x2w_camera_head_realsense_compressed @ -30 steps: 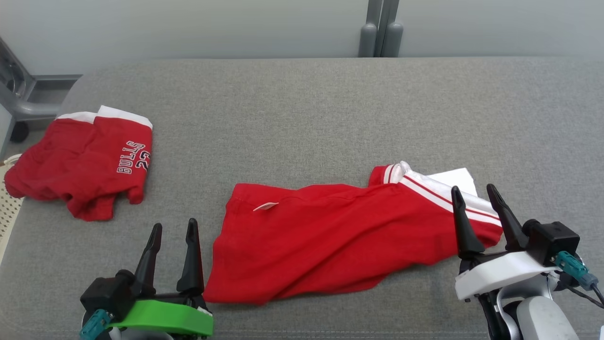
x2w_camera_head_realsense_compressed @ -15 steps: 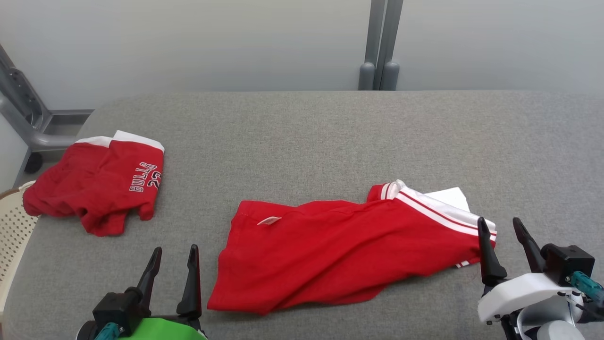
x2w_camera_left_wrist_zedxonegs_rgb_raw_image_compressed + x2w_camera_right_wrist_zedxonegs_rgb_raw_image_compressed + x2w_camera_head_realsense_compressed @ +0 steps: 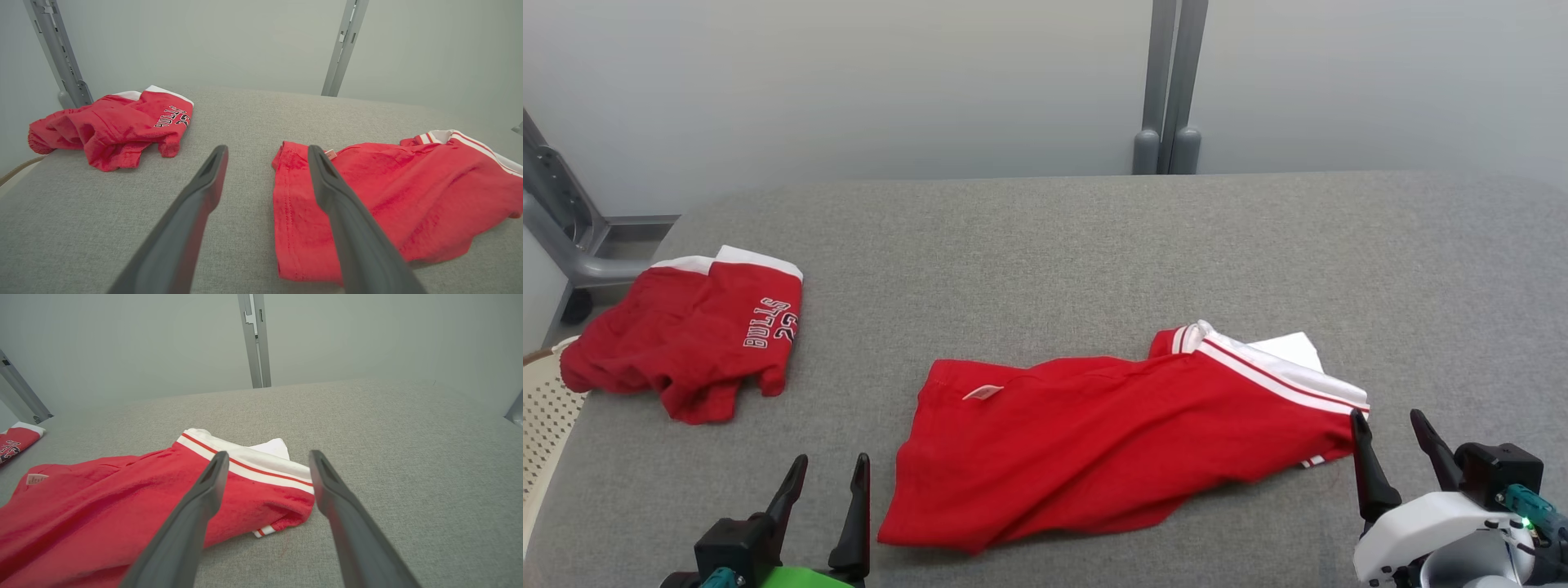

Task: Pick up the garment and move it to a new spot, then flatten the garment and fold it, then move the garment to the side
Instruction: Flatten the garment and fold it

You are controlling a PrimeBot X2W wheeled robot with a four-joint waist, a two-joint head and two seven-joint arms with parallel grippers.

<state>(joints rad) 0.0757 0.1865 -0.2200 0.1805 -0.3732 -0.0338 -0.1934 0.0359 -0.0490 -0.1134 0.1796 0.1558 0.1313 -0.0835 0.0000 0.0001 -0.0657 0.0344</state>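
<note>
The wrinkled red cloth garment with a white striped band (image 3: 1111,441) lies near-centre on the grey fabric surface (image 3: 1054,261). The left gripper (image 3: 832,459) and right gripper (image 3: 1385,413) flank its ends, fingers apart and empty, likely ready to flatten it. A folded red lettered garment (image 3: 686,343) sits far left, seemingly set aside. The contents of the cream perforated basket (image 3: 543,408) are hidden.

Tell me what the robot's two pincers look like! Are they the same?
Nearly. Each has two long, dark, pointed fingers on a black block with a teal plug. The left pincer sits on a bright green shell. The right pincer sits on a white shell, with a tiny green light by its plug.
</note>
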